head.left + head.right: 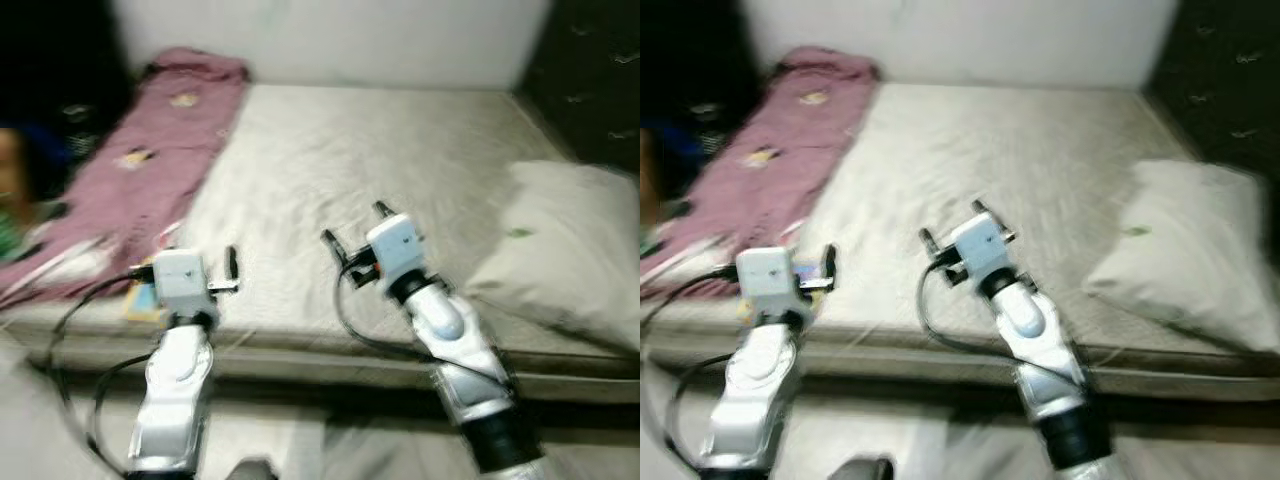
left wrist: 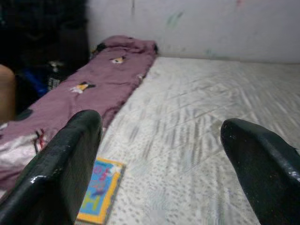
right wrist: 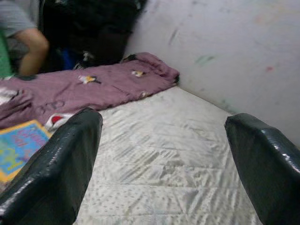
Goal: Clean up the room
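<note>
Head views blurred. Far left, beyond the bed edge, part of a person's leg (image 3: 29, 47) against a dark background. Mauve blanket (image 1: 150, 160) with small printed figures runs along the left side of the mattress (image 1: 350, 170), bunched at the wall end. A colourful book (image 2: 101, 190) with a yellow border lies flat on the mattress near the front edge, just beside the blanket and close by the left gripper (image 1: 195, 262). That gripper hovers over the front left of the mattress, fingers spread wide, holding nothing. Bare quilted mattress surface occupies the middle, reaching back to a pale wall (image 1: 330, 40). Right gripper (image 1: 352, 224) sits over the front centre of the mattress, pointed toward the wall, fingers likewise wide apart and empty. Far right, a white pillow (image 1: 565, 250) rests on the mattress near its right edge, next to a dark patterned surface (image 1: 595, 80).
</note>
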